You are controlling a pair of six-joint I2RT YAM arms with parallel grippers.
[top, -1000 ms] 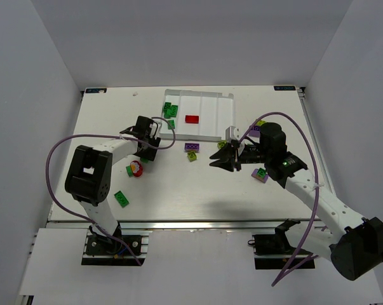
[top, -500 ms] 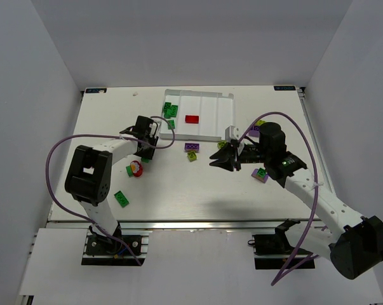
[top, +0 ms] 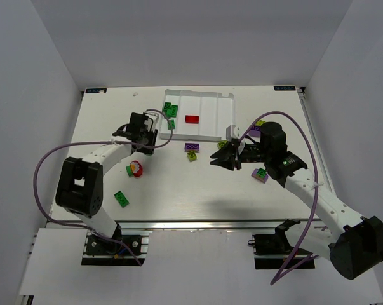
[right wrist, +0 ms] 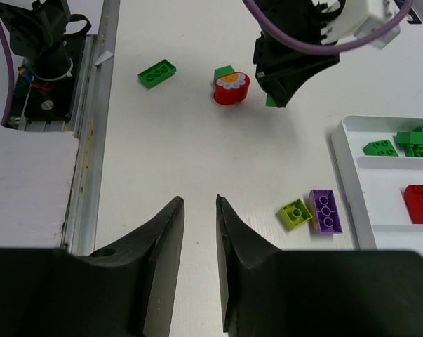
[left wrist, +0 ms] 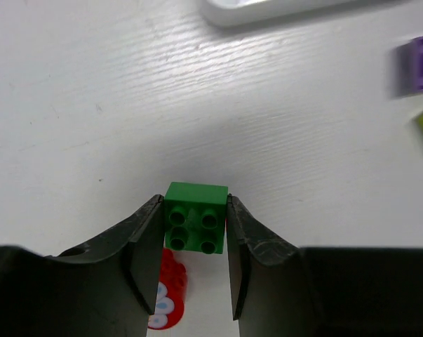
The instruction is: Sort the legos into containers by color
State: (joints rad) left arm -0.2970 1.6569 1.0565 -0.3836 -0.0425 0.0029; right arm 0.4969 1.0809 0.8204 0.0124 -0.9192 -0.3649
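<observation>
My left gripper [left wrist: 195, 203] is shut on a green four-stud lego [left wrist: 195, 226] and holds it above the table, just left of the white tray [top: 224, 99]; from above, the left gripper [top: 142, 141] hides the brick. The tray's leftmost container holds green legos [top: 170, 110], and the one beside it holds a red lego [top: 192, 119]. A purple lego [top: 192, 147] and a yellow-green lego [top: 192, 156] lie in front of the tray. My right gripper [top: 220, 159] hovers open and empty to their right; in its own view the right gripper [right wrist: 199, 201] has bare table between the fingers.
A red round piece with a flower print [top: 136, 168] and a green lego [top: 129, 170] lie below the left gripper. A flat green lego [top: 121, 198] sits near the front left. More purple and yellow-green legos [top: 260, 175] lie by the right arm, with another pair [top: 260, 124] behind it.
The left gripper has closed on the green lego beside the red piece and lifted it, moving slightly back. The right arm has stayed still.
</observation>
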